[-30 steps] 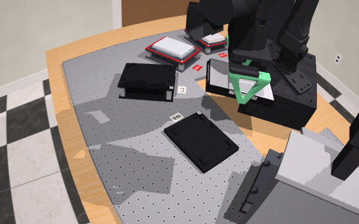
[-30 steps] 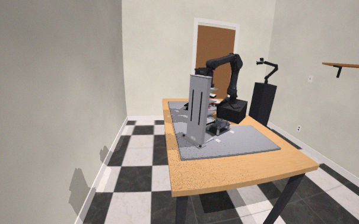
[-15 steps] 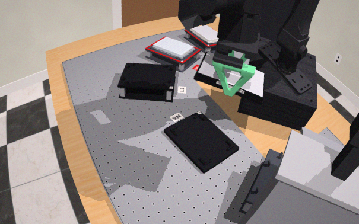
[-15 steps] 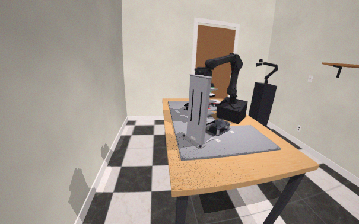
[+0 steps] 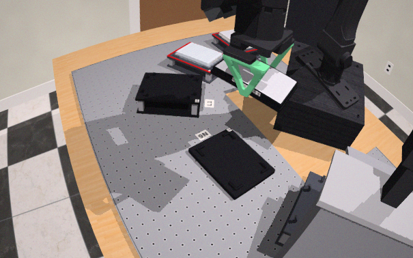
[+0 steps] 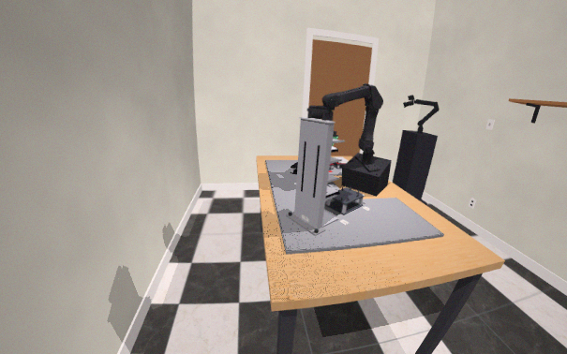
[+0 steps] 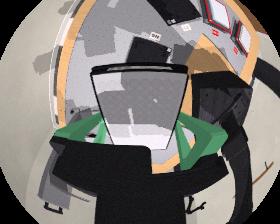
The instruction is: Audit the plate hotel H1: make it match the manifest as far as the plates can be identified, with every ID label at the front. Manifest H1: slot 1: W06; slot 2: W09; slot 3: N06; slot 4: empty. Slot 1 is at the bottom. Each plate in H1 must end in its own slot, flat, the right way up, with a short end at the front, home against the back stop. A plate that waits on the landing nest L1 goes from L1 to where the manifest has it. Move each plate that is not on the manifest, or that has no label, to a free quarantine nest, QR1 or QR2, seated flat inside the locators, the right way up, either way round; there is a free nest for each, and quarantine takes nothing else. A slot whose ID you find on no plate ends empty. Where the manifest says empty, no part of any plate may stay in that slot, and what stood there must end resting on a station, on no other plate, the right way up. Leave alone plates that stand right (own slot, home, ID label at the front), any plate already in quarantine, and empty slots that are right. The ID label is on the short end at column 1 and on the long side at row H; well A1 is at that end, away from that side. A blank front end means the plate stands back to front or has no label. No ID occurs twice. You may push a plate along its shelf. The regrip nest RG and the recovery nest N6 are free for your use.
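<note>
My gripper (image 5: 250, 73) has green fingers shut on the long sides of a black-skirted plate (image 5: 263, 83) with a pale top. It holds the plate in the air, tilted, next to the arm's black pedestal and just in front of the quarantine nests. A small label shows on the plate's long side; I cannot read it. In the wrist view the plate (image 7: 139, 106) fills the space between the fingers. The hotel H1 (image 6: 312, 173) stands as a grey tower at the mat's near end; its slots are hidden.
Two red-edged quarantine nests stand at the back; the left one (image 5: 195, 56) holds a white plate, and the right one (image 5: 225, 35) is half hidden by the arm. The black nest L1 (image 5: 169, 90) and the flat black nest N6 (image 5: 231, 164) hold no plate. The pedestal (image 5: 321, 109) stands at the right.
</note>
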`<state>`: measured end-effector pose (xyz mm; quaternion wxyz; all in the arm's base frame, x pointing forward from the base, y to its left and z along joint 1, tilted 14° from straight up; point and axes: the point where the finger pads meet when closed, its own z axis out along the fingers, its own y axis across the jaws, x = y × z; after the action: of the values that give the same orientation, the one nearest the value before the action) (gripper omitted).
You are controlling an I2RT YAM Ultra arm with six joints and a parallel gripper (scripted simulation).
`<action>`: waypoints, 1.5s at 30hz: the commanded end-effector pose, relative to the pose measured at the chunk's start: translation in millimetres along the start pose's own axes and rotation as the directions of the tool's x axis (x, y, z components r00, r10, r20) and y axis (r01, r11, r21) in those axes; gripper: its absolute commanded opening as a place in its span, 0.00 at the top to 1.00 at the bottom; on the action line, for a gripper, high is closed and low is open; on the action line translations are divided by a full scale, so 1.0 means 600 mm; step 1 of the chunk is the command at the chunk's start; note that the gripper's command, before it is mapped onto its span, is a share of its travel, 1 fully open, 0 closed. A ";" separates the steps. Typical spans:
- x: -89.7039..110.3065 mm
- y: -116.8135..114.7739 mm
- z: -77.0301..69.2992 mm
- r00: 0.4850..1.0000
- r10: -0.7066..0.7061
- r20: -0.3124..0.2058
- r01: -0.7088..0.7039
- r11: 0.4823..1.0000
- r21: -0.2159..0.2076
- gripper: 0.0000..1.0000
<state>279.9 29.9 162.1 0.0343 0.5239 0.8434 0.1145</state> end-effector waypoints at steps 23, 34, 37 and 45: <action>-0.044 -0.027 0.055 0.950 0.311 0.002 -0.311 0.950 0.013 0.14; -0.042 -0.021 0.087 0.953 0.303 0.005 -0.303 0.953 -0.005 0.14; -0.046 -0.025 0.110 0.950 0.313 0.001 -0.312 0.950 0.017 0.14; -0.046 -0.025 0.145 0.950 0.312 0.001 -0.312 0.950 0.017 0.14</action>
<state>289.0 14.1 80.1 -0.0003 0.6485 0.7530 0.1115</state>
